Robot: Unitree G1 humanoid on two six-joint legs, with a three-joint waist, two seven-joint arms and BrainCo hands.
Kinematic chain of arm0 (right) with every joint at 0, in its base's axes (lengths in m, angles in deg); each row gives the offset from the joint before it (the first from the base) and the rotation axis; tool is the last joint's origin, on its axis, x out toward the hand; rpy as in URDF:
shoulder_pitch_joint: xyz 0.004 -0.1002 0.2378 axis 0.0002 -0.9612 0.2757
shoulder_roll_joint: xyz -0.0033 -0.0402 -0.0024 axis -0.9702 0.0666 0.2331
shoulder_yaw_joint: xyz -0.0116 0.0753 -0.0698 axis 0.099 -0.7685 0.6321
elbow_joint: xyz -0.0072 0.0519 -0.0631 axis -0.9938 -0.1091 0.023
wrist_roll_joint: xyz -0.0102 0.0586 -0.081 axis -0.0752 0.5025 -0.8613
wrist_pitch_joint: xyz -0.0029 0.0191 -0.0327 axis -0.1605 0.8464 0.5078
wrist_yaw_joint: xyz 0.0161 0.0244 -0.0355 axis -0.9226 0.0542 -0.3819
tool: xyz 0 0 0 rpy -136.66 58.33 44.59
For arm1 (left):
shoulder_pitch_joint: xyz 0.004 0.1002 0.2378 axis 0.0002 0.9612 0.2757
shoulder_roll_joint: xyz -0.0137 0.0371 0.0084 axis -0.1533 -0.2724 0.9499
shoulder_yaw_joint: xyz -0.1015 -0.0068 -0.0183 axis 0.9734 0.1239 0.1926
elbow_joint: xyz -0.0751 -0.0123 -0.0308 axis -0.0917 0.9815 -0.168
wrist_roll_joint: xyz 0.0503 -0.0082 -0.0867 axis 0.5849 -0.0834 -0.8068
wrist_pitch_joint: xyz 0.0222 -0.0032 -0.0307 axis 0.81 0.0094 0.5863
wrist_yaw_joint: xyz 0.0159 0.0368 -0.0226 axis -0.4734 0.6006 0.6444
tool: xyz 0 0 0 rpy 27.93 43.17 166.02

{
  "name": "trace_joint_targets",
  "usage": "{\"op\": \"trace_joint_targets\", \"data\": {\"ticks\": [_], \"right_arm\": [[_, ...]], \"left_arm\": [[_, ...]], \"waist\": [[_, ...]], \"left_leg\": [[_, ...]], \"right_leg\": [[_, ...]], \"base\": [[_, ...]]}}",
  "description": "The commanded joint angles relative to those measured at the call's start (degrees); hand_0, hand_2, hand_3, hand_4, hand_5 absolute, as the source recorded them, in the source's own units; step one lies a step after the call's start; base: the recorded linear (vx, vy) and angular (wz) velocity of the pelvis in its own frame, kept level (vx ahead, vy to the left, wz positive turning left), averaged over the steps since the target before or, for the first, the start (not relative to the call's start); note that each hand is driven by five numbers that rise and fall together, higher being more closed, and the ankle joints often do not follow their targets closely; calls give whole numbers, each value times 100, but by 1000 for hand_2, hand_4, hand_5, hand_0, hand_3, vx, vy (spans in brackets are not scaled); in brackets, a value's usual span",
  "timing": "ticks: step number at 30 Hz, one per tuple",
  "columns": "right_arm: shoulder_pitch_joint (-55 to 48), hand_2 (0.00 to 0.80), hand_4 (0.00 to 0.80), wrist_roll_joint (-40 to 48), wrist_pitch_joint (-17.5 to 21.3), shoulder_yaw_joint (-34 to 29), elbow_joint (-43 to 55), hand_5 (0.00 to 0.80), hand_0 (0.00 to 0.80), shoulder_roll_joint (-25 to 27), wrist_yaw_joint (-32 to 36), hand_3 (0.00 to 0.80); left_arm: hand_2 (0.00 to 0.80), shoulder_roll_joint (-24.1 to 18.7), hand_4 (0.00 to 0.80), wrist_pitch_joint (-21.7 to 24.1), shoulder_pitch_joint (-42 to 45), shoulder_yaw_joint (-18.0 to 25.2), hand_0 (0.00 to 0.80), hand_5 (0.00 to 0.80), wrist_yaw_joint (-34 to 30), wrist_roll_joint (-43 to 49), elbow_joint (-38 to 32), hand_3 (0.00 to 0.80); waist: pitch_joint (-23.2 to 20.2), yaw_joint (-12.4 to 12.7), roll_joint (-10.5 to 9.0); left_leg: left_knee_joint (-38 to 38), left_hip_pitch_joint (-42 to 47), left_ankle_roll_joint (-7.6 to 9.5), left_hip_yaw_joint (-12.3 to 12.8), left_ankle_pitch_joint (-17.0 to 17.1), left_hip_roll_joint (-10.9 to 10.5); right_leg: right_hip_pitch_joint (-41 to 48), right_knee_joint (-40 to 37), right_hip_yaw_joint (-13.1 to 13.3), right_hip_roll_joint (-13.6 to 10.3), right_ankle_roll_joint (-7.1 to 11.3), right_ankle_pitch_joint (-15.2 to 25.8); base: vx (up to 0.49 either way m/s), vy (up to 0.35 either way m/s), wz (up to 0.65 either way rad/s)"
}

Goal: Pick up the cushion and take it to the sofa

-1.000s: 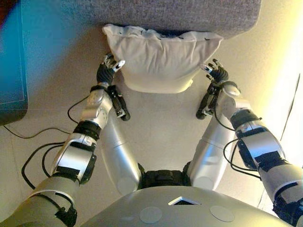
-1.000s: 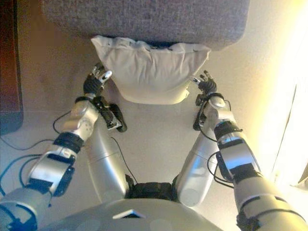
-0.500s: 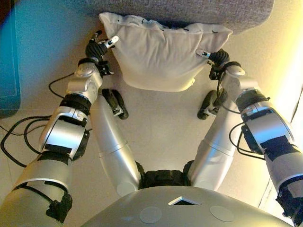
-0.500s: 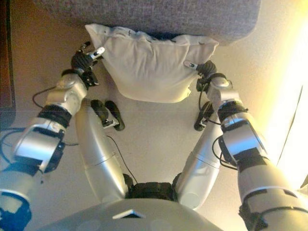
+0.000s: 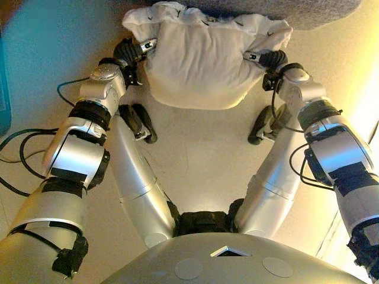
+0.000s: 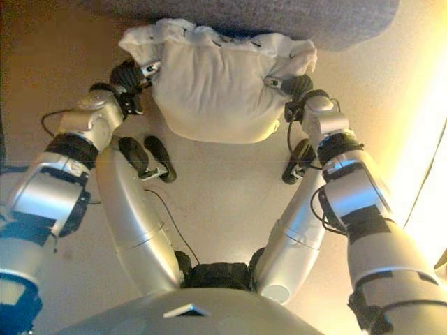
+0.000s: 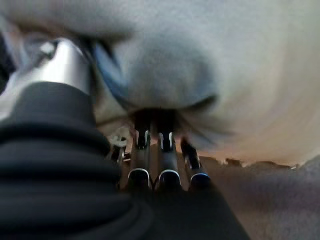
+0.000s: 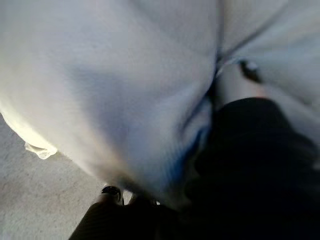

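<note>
The white cushion (image 5: pixel 198 65) is squeezed between my two hands, just in front of the grey sofa (image 5: pixel 308 12), whose edge it overlaps at the far side. My left hand (image 5: pixel 133 50) grips its left side; in the left wrist view the fingers (image 7: pixel 142 165) reach under the cloth (image 7: pixel 200 50) and the thumb presses from above. My right hand (image 5: pixel 269 59) grips its right side; in the right wrist view the cushion (image 8: pixel 100 75) bulges between thumb and fingers. The cloth is bunched at both upper corners.
A dark blue piece of furniture (image 5: pixel 3 77) stands at the left edge. Beige floor (image 5: pixel 201 154) lies under the cushion. Strong light falls along the right side.
Both hands have moved forward and inward and closed on the cushion's sides. The cushion is squeezed narrower and sits further toward the sofa.
</note>
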Motion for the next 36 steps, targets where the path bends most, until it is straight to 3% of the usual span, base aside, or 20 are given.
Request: {"op": "trace_joint_targets", "data": {"ticks": [1, 6, 11, 18, 19, 20, 23, 28, 33, 36], "right_arm": [[-27, 800, 800, 131, 144, 172, 471, 800, 800, -392, 122, 800], [-314, 800, 800, 803, 337, -12, 893, 800, 800, -488, 66, 800], [-600, 800, 800, 1000, 677, -203, 1326, 800, 800, -595, -108, 800], [-1272, 800, 800, 1200, 1218, -545, 2201, 800, 800, -667, -158, 800], [-1489, 800, 800, 1144, 1282, -572, 2435, 800, 800, -633, -273, 800], [-1702, 800, 800, 1069, 1332, -612, 2678, 800, 800, -619, -406, 800], [-2429, 800, 800, 812, 1480, -859, 3255, 800, 800, -601, -488, 800], [-2825, 800, 800, 903, 1028, -1231, 3566, 800, 800, -555, -264, 800], [-3032, 800, 800, 981, 925, -1201, 3803, 800, 800, -767, -167, 800], [-3304, 800, 800, 845, 698, -1172, 3909, 800, 800, -864, -139, 800]], "left_arm": [[800, 502, 800, 181, -52, -193, 800, 800, -217, 133, -460, 800], [800, 617, 800, 421, 89, -17, 800, 800, 219, -231, -792, 800], [800, 618, 800, 860, 446, 278, 800, 800, 460, -185, -1100, 800], [800, 753, 800, 1505, 1001, 744, 800, 800, 1171, -71, -1551, 800], [800, 735, 800, 1597, 1126, 792, 800, 800, 1173, 6, -1681, 800], [800, 716, 800, 1624, 1265, 818, 800, 800, 1202, 102, -1859, 800], [800, 636, 800, 1562, 1841, 934, 800, 800, 1194, 241, -2513, 800], [800, 656, 800, 1453, 2332, 1177, 800, 800, 975, 19, -2944, 800], [800, 752, 800, 1444, 2960, 1422, 800, 800, 1072, 161, -3015, 800], [800, 819, 800, 1355, 3457, 1671, 800, 800, 1090, 90, -3171, 800]], "waist": [[-57, -24, 215], [-208, -28, 159], [-532, -10, 100], [-952, -11, 5], [-1003, -8, -21], [-1059, -11, -56], [-1279, 39, -159], [-1660, 128, -299], [-2058, 178, -388], [-2419, 297, -351]], "left_leg": [[-235, 99, -160, 78, -383, 170], [-644, 427, -142, 162, -184, 139], [-1498, 1065, -209, 318, 129, 160], [-3828, 2965, -198, 766, 962, 155], [-4217, 3334, -172, 820, 1091, 132], [-4740, 3674, -93, 896, 1426, 55], [-5742, 4796, -68, 1131, 1650, -86], [-6720, 6014, -136, 1324, 1834, -210], [-7543, 7123, -87, 1204, 1953, -326], [-8034, 7819, 4, 913, 1883, -639]], "right_leg": [[112, -778, -22, 30, -226, 453], [467, -1234, -159, 34, -184, 679], [1132, -2129, -467, 69, -112, 1016], [3065, -4122, -1051, 258, -6, 1602], [3415, -4456, -1118, 277, -12, 1681], [3739, -4957, -1217, 274, -71, 1980], [4756, -5879, -1542, 231, -34, 2165], [5943, -6985, -1750, 311, 100, 2364], [6988, -8031, -1775, 577, 242, 2563], [7655, -8605, -1639, 735, 265, 2609]], "base": [[41, 19, 1], [66, -18, 2], [42, -36, 8], [10, 12, -8], [25, -24, -8], [63, -30, -1], [199, -22, 9], [191, -51, 1], [204, 7, -30], [258, 97, -57]]}}
